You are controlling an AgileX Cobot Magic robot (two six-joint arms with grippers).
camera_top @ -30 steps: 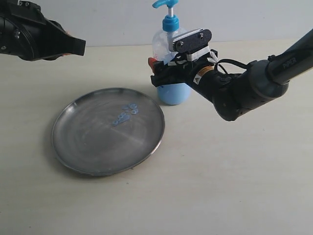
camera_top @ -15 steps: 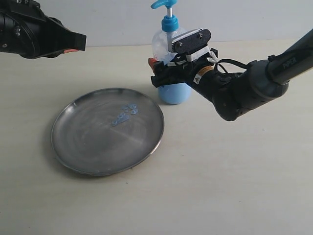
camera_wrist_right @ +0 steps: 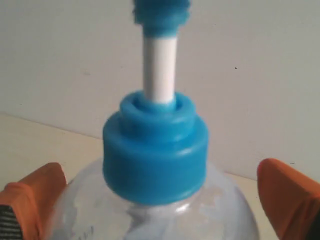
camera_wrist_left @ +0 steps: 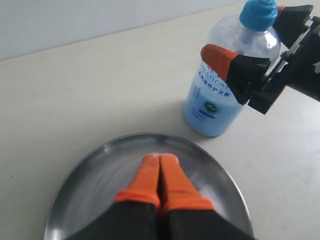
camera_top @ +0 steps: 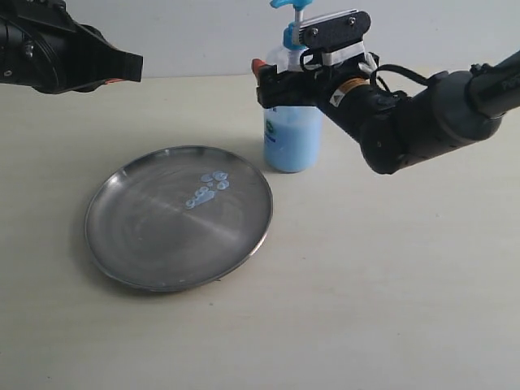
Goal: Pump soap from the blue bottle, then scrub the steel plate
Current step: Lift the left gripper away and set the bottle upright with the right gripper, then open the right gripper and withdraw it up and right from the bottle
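1. Right gripper [camera_wrist_right: 160, 197]: I am holding it spread wide, one orange pad [camera_wrist_right: 30, 200] on each side of the shoulder of the blue bottle [camera_top: 292, 138]. In the right wrist view, background is showing between the far pad and the clear wall. Whether the near pad is touching the plastic I cannot tell.

2. The bottle is standing upright on the desk [camera_top: 390, 284], just beyond the far right rim of the steel plate [camera_top: 146, 240]. A narrow strip of desk is separating the bottle's base from that rim (no contact). The blue collar [camera_wrist_right: 155, 155] and the white pump stem [camera_wrist_right: 160, 67] are rising above my fingers. The pump head [camera_top: 291, 4] is reaching the top edge of the exterior view.

3. Left gripper [camera_wrist_left: 160, 170]: I am keeping its two orange fingertips pressed together with nothing between them. It is hanging in the air on the plate's far left side, well apart from the bottle and clear of the rim.

4. The soap [camera_top: 207, 188] is lying as a cluster of small pale-blue droplets on the plate's inner surface, toward the side nearest the bottle. The rest of the plate surface is showing bare brushed steel.

5. Open desk is extending in front of the plate and to its right, below my right arm.
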